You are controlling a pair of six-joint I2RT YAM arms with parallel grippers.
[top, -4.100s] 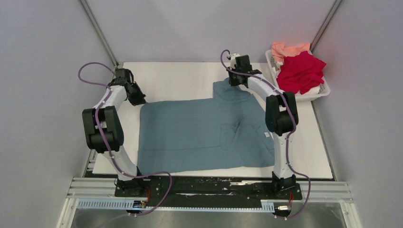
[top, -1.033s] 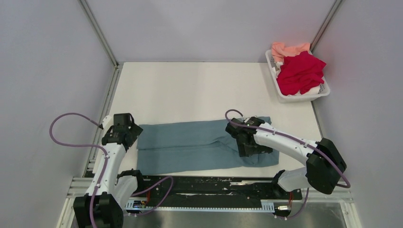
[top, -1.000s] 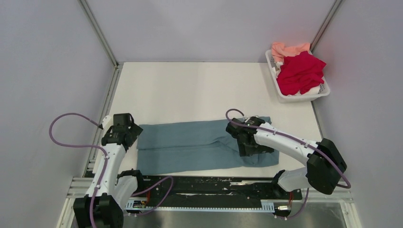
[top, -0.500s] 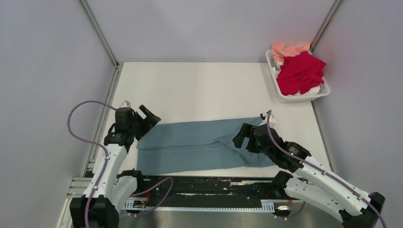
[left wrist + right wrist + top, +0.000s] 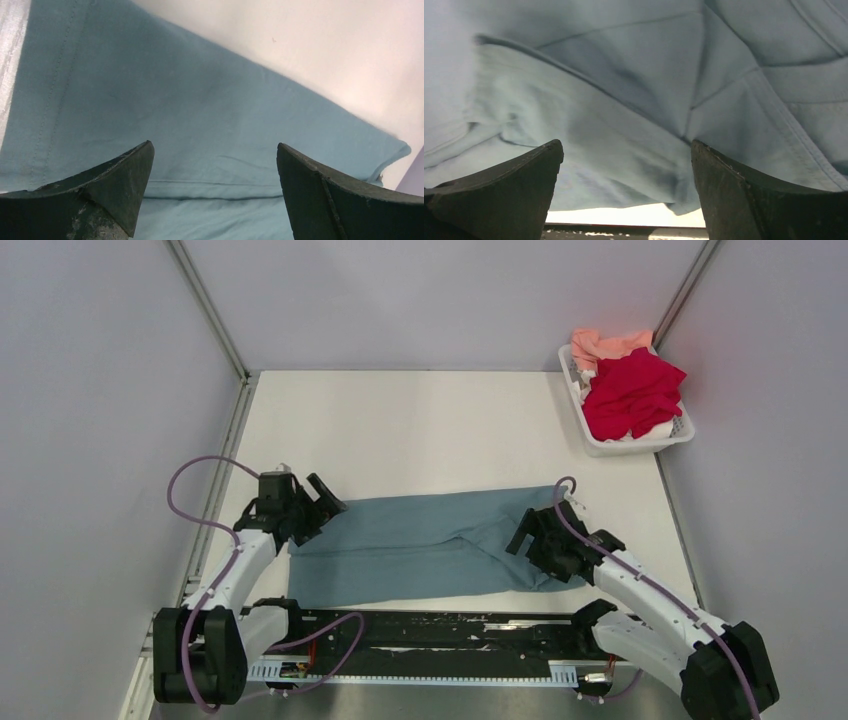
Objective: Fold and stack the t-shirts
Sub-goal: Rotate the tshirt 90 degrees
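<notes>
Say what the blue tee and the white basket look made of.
Blue tee: soft fabric, probably cotton knit, with a matte finish. It lies in limp folds and creases, and the wrist views show stitched hems.
White basket: looks like moulded plastic, with smooth, thin, rigid walls and slots along the side. The type of plastic can't be told.

Nothing to read here.
No letters, numbers or signs can be made out on the teal-blue t-shirt (image 5: 420, 545), the white basket (image 5: 640, 447) or the worktop (image 5: 400, 425).
</notes>
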